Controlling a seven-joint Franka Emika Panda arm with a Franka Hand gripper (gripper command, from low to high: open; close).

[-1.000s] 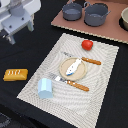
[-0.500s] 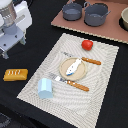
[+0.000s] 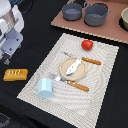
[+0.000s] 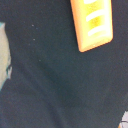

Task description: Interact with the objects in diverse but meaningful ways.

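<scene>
The orange-yellow ridged bread block (image 3: 15, 74) lies on the black table, left of the placemat in the exterior view, and fills a corner of the wrist view (image 4: 92, 22). My gripper (image 3: 7, 58) hangs above and just behind it, touching nothing; its fingers are too blurred to read. The red tomato (image 3: 87, 44) sits at the mat's far edge. The pale blue cup (image 3: 45, 88) stands at the mat's near left. The white-and-blue fish piece (image 3: 73, 66) lies on a tan plate (image 3: 61, 71).
A striped placemat (image 3: 102, 87) holds a knife (image 3: 91, 61) and a fork (image 3: 75, 85) with orange handles. Two grey pots (image 3: 73, 11) (image 3: 96, 14) and a bowl (image 3: 124, 19) stand on a brown board (image 3: 112, 31) at the back.
The arm has shifted a little down and toward the exterior view's left, nearer the bread block. The objects have not moved.
</scene>
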